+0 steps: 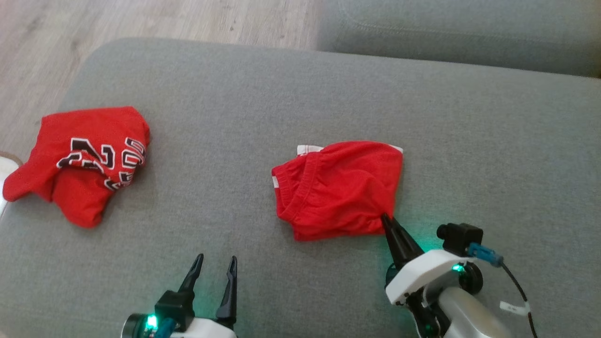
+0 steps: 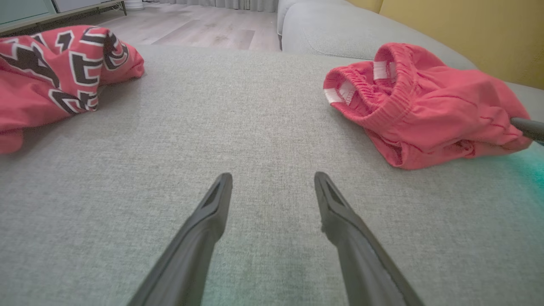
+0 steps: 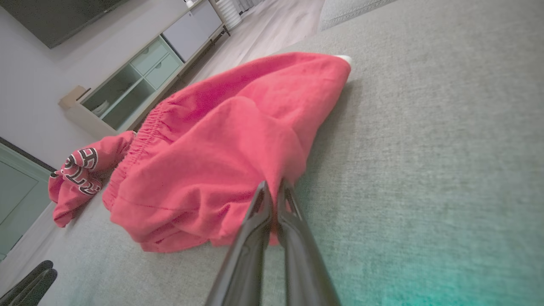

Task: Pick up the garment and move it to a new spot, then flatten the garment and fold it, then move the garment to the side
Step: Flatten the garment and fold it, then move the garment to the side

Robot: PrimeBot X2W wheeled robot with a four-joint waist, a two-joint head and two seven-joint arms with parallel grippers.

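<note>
The garment, a pair of white-trimmed red shorts (image 1: 340,188) with an elastic waistband, lies crumpled in the middle of the grey sofa seat (image 1: 281,94). My right gripper (image 1: 387,219) is at its near right corner, jaws pinched together on a fold of the red cloth (image 3: 221,144); the right wrist view shows the fabric caught between the fingertips of that gripper (image 3: 274,187). My left gripper (image 1: 217,262) hovers open over bare cushion, well to the left of the shorts (image 2: 425,110), with nothing between the fingers of the gripper (image 2: 274,178).
A second red garment with black and white lettering (image 1: 84,159) lies bunched at the seat's left edge. A grey back cushion (image 1: 460,33) borders the far side. Wooden floor (image 1: 70,28) lies beyond the left edge, and a low cabinet (image 3: 127,89) stands farther off.
</note>
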